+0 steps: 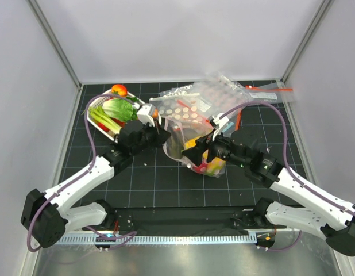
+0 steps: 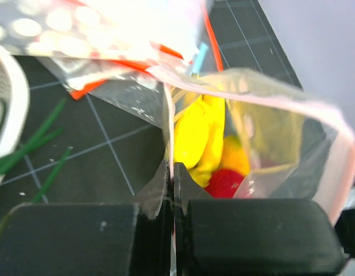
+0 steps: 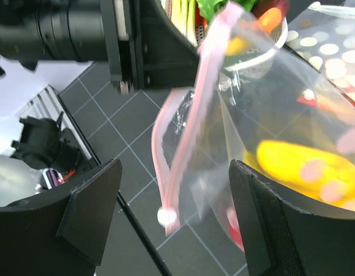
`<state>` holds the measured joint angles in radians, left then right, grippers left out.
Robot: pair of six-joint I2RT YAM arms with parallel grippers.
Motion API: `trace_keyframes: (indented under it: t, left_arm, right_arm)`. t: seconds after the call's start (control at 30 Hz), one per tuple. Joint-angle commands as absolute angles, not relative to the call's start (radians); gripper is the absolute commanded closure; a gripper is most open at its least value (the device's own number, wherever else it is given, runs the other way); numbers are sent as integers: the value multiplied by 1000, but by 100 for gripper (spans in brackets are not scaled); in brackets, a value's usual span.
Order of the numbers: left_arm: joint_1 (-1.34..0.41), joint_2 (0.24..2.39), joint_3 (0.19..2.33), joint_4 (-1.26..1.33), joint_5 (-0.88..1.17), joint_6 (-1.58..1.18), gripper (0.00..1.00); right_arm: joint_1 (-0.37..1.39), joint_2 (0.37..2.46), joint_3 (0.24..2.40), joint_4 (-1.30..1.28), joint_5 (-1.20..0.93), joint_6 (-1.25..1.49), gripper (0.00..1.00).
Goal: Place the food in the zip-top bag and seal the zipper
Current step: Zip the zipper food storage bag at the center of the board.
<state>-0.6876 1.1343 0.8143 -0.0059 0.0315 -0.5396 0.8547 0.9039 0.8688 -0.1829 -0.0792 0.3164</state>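
Top view: zip-top bag (image 1: 176,141), soft clear film, stood mid-way across the bench (image 1: 160,179) between the two arms, with food (image 1: 211,167) visible inside. White basket (image 1: 108,134) to its left held leafy greens. Heap of spare bags (image 1: 217,95) lay behind. Left wrist view: left fingers (image 2: 74,241) were pressed together on the bag's open mouth rim, at the zipper strip. Yellow banana bunch (image 2: 200,129) and red fruit (image 2: 224,183) sat within. Right wrist view: right fingers (image 3: 88,210) stood wide, clamping nothing, with the zipper (image 3: 207,80) hanging between them. Bag judged light, limp and slippery, best taken by the stiffer zipper strip, near one end.
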Motion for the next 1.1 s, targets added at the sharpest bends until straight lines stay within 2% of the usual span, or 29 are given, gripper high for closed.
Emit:
trace_keyframes:
  t: [0.0,0.17,0.23,0.33,0.57,0.67,0.77,0.87,0.9,0.97,1.0,1.03,1.07]
  left_arm:
    - [-640,1092,810,78,35,-607,100]
    - [-608,1092,811,48,26,-607,100]
    - [-603,1092,818,31,12,-604,100]
    - [-595,1095,825,15,8,-600,100]
    - [-591,1065,838,-23,-28,-578,100]
    - [-591,1066,842,-23,-3,-581,100]
    - [-591,1066,844,-25,-3,-577,100]
    - [-592,1049,842,-29,-5,-568,99]
    - [-592,1045,841,-28,-3,-566,99]
    - [-592,1032,838,-28,-5,-561,98]
    - [-594,1028,839,-31,-3,-558,96]
    - [-600,1023,842,-37,-3,-545,94]
    - [-604,1014,845,-44,-3,-537,80]
  right_arm:
    - [868,904,827,-57,-132,218,18]
    - [905,890,675,144,-242,76,19]
    - [931,908,661,166,-207,37,25]
    - [976,923,635,192,-134,-24,29]
    - [1055,942,614,187,-9,-90,30]
    - [1081,962,630,170,72,-103,34]
    - [1083,995,649,152,94,-103,43]
    - [1086,1009,670,127,120,-94,59]
    - [1086,1006,672,120,123,-89,70]
    - [1088,980,675,104,124,-75,78]
    - [1088,965,678,97,124,-68,87]
    - [1088,939,687,86,133,-58,91]
    - [1088,922,696,52,140,-32,95]
